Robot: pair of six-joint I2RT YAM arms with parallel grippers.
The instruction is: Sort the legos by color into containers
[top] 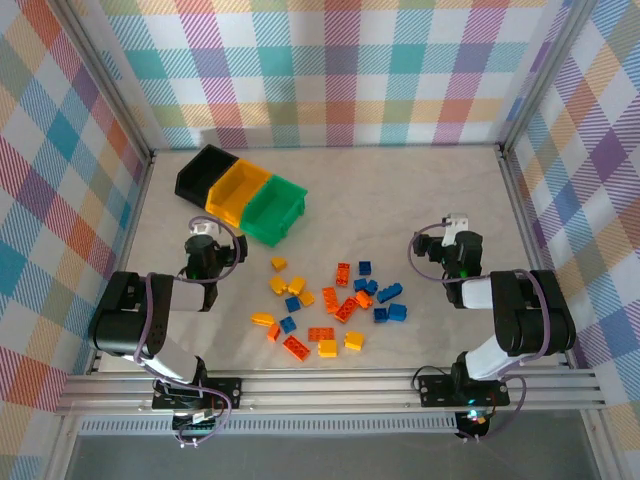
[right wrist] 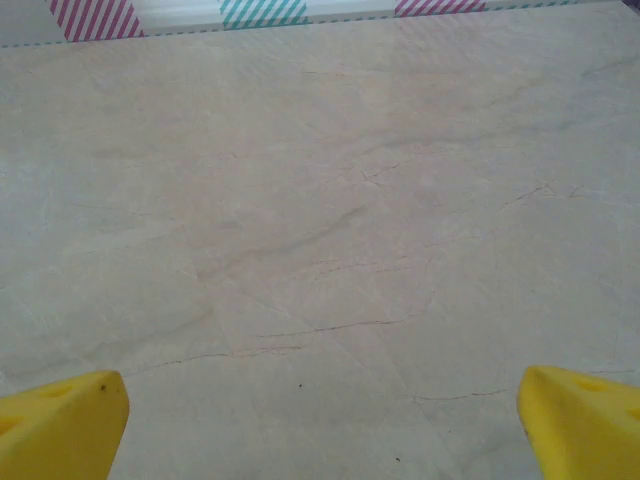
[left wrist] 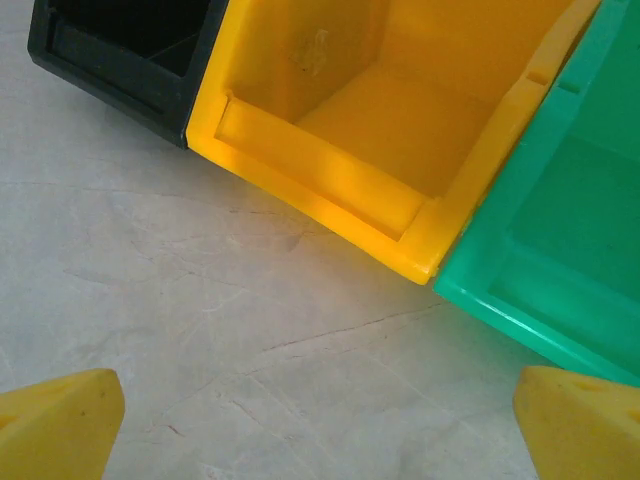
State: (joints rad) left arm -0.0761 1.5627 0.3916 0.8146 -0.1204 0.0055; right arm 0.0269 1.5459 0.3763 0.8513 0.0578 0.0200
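The legos [top: 330, 300], small yellow, orange and blue bricks, lie scattered on the table between the two arms. The containers stand joined in a row at the back left: a black bin [top: 200, 172], a yellow bin [top: 240, 192] and a green bin [top: 275, 210]. My left gripper [top: 204, 228] hovers open just in front of them; in the left wrist view the black bin [left wrist: 120, 50], yellow bin [left wrist: 400, 110] and green bin [left wrist: 560, 240] lie ahead of its yellow fingertips [left wrist: 60, 425]. My right gripper [top: 457, 222] is open over bare table, right of the bricks, nothing between its fingertips [right wrist: 585, 420].
The table [top: 400, 190] is pale marbled stone, fenced by metal frame posts and plaid walls on three sides. The plaid wall's lower edge [right wrist: 260, 12] runs along the top of the right wrist view. Both arm bases sit on the rail at the near edge.
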